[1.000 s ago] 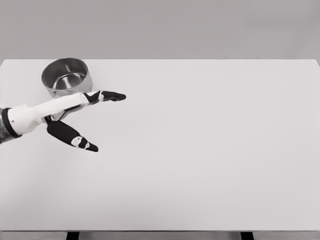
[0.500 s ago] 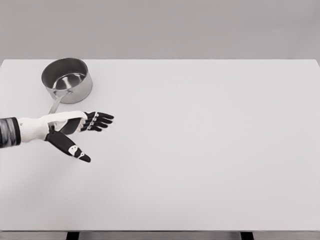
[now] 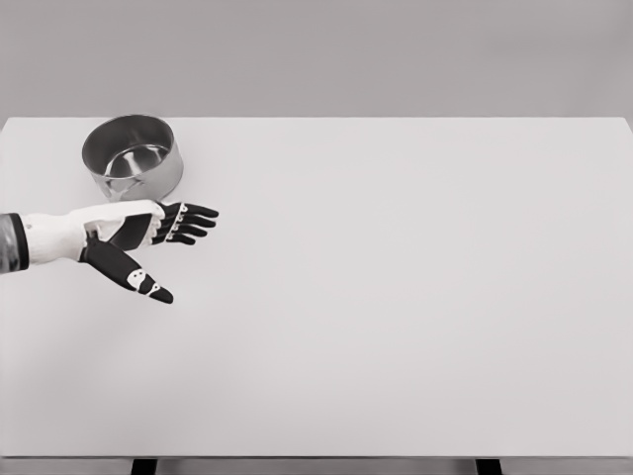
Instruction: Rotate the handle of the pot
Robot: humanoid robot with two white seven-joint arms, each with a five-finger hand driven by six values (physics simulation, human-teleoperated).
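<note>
The round, shiny steel pot [image 3: 132,153] sits at the far left corner of the white table [image 3: 396,297]. The left hand [image 3: 138,237], fingers spread and empty, hovers just before it, covering the handle; next it must drop and clasp that handle

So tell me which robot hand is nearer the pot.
Left. The left robot hand sits just in front of the pot, fingers spread, covering the place where its handle would show. The right robot hand is not in view.
</note>
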